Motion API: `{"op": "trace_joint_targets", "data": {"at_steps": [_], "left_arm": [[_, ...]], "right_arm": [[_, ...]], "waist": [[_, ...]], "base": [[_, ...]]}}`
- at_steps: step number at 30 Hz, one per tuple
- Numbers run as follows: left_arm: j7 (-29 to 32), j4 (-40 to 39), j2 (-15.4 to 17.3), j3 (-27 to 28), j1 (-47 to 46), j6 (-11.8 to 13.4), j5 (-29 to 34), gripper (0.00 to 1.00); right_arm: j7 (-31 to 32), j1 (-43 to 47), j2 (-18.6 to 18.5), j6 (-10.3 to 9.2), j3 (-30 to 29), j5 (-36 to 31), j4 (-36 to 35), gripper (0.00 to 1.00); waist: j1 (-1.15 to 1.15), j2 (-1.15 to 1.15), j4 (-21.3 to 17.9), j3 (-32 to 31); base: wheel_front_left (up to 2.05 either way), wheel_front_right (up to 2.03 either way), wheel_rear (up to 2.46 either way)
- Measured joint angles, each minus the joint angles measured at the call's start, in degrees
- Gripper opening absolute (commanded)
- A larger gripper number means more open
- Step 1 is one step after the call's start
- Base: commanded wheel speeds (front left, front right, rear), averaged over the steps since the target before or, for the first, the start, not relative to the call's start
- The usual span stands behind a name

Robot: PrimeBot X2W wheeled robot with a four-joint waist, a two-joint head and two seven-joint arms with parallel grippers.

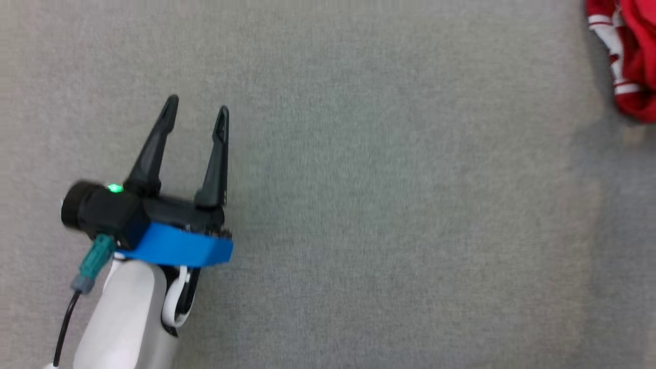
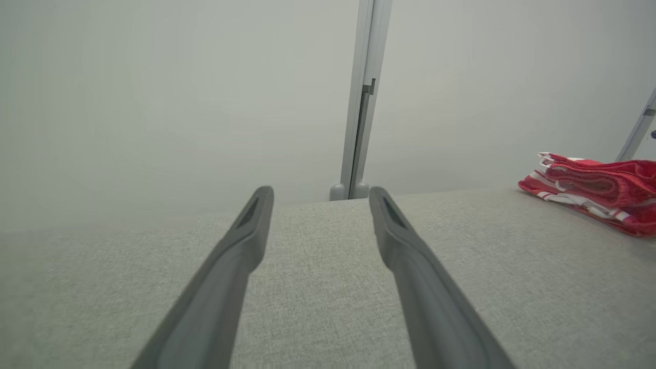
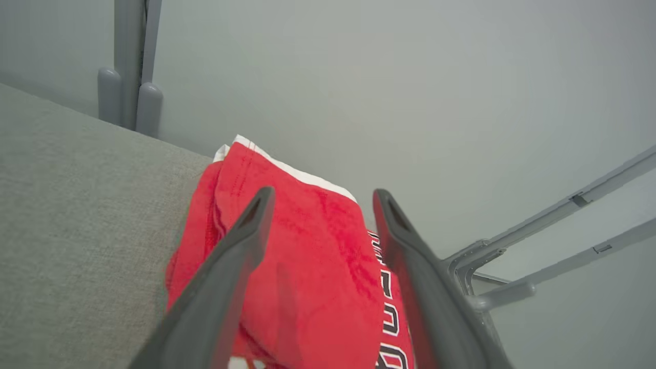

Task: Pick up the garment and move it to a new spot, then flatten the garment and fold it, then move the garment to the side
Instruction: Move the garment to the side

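Garment [image 3: 318,277]: folded, directly beneath right gripper [image 3: 323,195], jaws spread, nothing held. Left gripper [image 1: 197,105] open, moving, well apart over table [image 1: 384,205]. It lies at the far right edge. Judgement: lift straight up, avoid snagging folds.

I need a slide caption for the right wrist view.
Right gripper open over the folded red garment at the edge of the grey table.

The folded red fabric garment [image 1: 635,51] carries white stripes and black lettering edged in white. The woven fabric worktop [image 1: 384,205] is plain pale grey. The black-fingered left gripper [image 1: 197,105] wears a blue band [image 1: 179,248], a green light [image 1: 115,188] and a teal plug [image 1: 95,259] above a white forearm [image 1: 128,307].
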Motion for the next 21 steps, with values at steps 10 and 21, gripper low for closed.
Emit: {"op": "trace_joint_targets", "data": {"at_steps": [10, 21], "left_arm": [[-0.01, 2.97, -0.92, 4.30, 10.00, 1.13, -1.56, 1.00], [-0.01, 6.36, -1.54, 8.09, 17.80, 2.34, -2.58, 1.00]], "right_arm": [[-3.68, 13.08, 12.26, -0.01, 2.47, 9.23, -5.98, 1.00], [-4.74, 30.80, 20.51, -0.01, 3.82, 13.52, -15.32, 1.00]], "waist": [[0.00, -0.01, -2.28, -12.01], [0.00, -0.02, -3.76, -21.53]], "base": [[0.00, 0.00, 0.00], [0.00, 0.00, 0.00]]}}
